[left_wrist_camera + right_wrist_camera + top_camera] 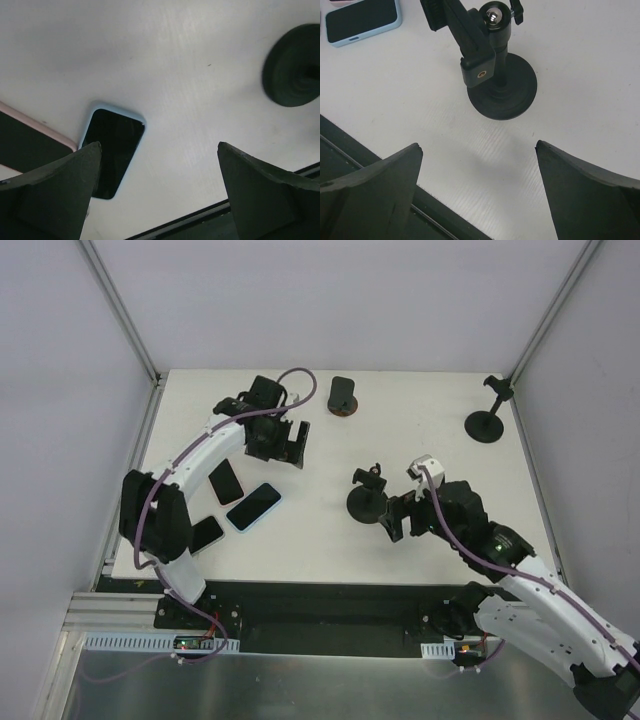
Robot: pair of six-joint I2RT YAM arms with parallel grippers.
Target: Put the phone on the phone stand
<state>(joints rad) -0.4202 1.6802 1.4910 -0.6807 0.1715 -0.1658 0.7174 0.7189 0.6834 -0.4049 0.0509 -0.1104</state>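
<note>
Both hands are released and hold nothing. The left hand (285, 450) hangs with its jaws wide above the surface (430, 455), just beyond a group of 3 phones. Its wrist view looks down between the fingers (55, 200) at the blue-cased phone (115, 145), which lies flat and screen up, so the hand seems posed for a pick from above. The right hand (397, 520) sits just beside the phone stand (366, 492) at mid-surface, jaws spread toward its round foot, probably so it can steady the stand when a phone arrives. The blue-cased phone lies left of that stand, apart from it. In the left wrist view 1 finger covers the phone's near corner, a pink-edged phone (30, 142) is cut off at the frame, and a dark round base (292, 70) is blurred and cropped. At the far edge a dark upright object (343, 397) stands on a brownish foot; whether it is a phone on a holder I cannot tell. A second stand (489, 418) stands at far right.
</note>
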